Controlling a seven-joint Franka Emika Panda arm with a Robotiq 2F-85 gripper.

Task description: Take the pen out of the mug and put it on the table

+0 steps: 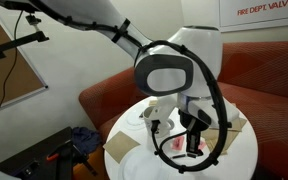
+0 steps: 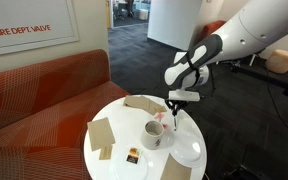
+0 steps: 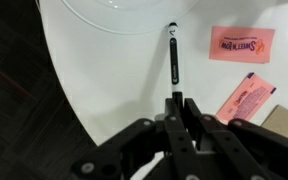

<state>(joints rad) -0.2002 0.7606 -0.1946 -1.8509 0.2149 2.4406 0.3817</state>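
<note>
My gripper is shut on the black pen, which sticks out from between the fingertips over the white table. In an exterior view the gripper hangs above the table, just to the right of the white mug and clear of it. The pen points down from the fingers. I cannot tell whether its tip touches the table. In an exterior view the gripper is partly hidden by the arm and a cable loop.
Two pink packets lie on the table next to the pen, and a clear round plate lies beyond its tip. Brown paper napkins lie near the mug. The red-brown sofa curves behind the table.
</note>
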